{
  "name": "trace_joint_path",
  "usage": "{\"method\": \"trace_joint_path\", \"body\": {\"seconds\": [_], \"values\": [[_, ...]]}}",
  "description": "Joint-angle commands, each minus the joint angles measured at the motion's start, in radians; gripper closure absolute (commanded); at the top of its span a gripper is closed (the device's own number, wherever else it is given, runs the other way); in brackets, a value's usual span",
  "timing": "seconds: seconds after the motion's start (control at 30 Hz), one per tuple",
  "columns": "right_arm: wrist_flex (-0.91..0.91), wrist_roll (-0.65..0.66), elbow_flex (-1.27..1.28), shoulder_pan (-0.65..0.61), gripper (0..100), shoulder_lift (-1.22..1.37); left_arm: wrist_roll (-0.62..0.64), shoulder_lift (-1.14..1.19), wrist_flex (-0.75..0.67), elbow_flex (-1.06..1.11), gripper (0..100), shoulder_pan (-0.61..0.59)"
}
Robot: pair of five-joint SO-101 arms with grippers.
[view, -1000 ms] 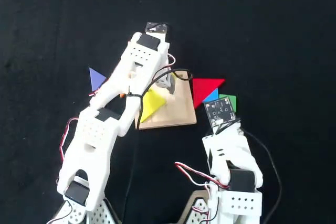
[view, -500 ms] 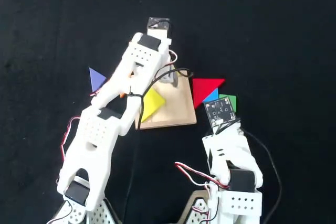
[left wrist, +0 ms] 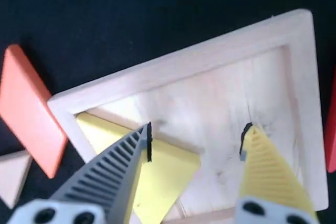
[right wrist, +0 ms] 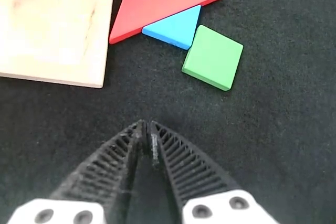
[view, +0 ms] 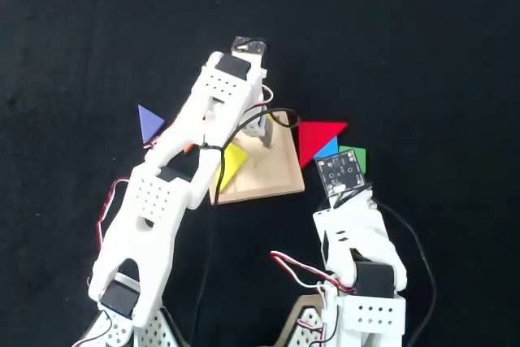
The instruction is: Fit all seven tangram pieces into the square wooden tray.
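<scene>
Progress: you've only the yellow triangle in the tray, approx. 6 more to go; left gripper gapes empty over it, right gripper closed, holding nothing.

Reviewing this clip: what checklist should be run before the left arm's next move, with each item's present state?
1. Left claw open above the tray: ok.
2. Nothing between its jaws: ok.
3. Yellow triangle inside the tray: ok; lying fully flat: cannot tell.
4. Right claw shut, empty, apart from the pieces: ok.
5. Red triangle, blue triangle and green square in the tray: not ok, they lie outside, beside it.
6. Orange piece in the tray: not ok, it lies outside the rim.
</scene>
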Motion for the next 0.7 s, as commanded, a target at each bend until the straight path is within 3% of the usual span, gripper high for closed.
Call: {"method": "trace_joint_path", "body": {"seconds": [0.0,0.17,0.3,0.4,0.5,0.67], "values": [[0.003,0.009,0.002,0.009,98.7,-0.062,-0.012,-0.023,0.025,-0.082,71,-0.012],[0.003,0.009,0.002,0.009,98.7,-0.062,-0.011,-0.025,0.035,-0.205,71,-0.010],[0.003,0.009,0.002,0.009,98.7,-0.065,-0.011,-0.029,0.186,-0.372,71,-0.012],[-0.005,0.003,0.002,0.014,98.6,-0.068,-0.011,-0.107,0.183,-0.418,71,-0.045],[-0.006,0.002,0.002,0.015,98.6,-0.070,-0.017,-0.282,0.183,-0.351,71,-0.068],[-0.008,0.002,0.001,0.017,98.6,-0.070,-0.020,-0.704,0.181,-0.061,71,-0.108]]}}
